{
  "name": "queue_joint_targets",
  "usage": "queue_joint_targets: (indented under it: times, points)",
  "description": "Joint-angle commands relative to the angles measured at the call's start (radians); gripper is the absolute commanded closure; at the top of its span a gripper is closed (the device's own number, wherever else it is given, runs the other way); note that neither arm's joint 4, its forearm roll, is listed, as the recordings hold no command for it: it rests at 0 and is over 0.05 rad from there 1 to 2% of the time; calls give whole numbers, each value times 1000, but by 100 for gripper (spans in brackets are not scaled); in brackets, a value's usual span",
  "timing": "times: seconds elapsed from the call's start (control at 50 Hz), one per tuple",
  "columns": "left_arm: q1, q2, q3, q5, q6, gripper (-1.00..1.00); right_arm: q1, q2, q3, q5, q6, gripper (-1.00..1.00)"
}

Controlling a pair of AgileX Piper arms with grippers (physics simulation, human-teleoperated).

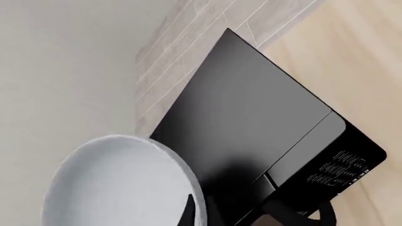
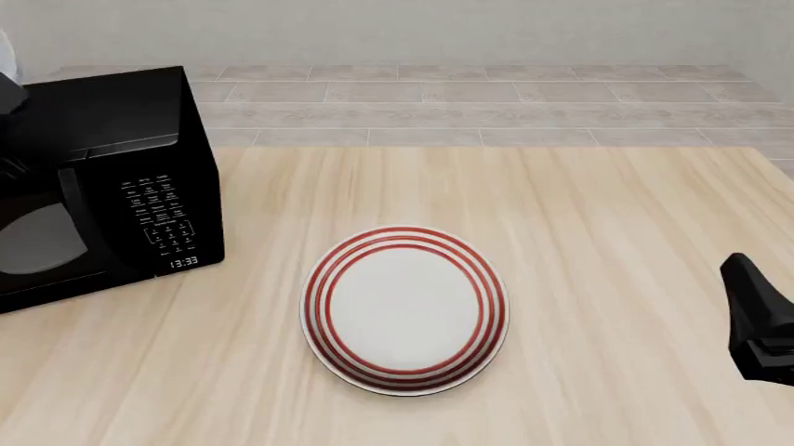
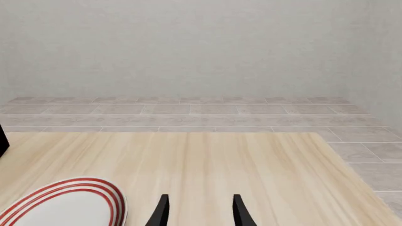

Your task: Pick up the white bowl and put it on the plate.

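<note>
Left wrist view shows the glossy white deep bowl carried above the black microwave, left end effector seemingly clamping its rim; red-ringed flat plate waits bare; right end effector released.

A simulated kitchen: black microwave on a light wooden table, tiled floor beyond.

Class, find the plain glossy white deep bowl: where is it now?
The plain glossy white deep bowl shows mainly in the left wrist view, held up close to the camera above the black microwave; the front view misses it.
</note>
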Motion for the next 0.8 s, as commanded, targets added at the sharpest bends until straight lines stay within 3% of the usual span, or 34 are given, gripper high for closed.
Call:
queue_joint_targets:
  times: [0.02, 0.4, 0.7, 0.8]
  points:
    - [-8, -55, -20, 62, 17, 100, -1, -21, 0, 21, 0, -100]
    - [-67, -206, -59, 220, 16, 100, -1, -21, 0, 21, 0, -100]
    - [-204, -296, -93, 345, -68, 100, -2, -22, 0, 22, 0, -100]
    - [-284, -318, -180, 428, -141, 100, -1, -22, 0, 22, 0, -100]
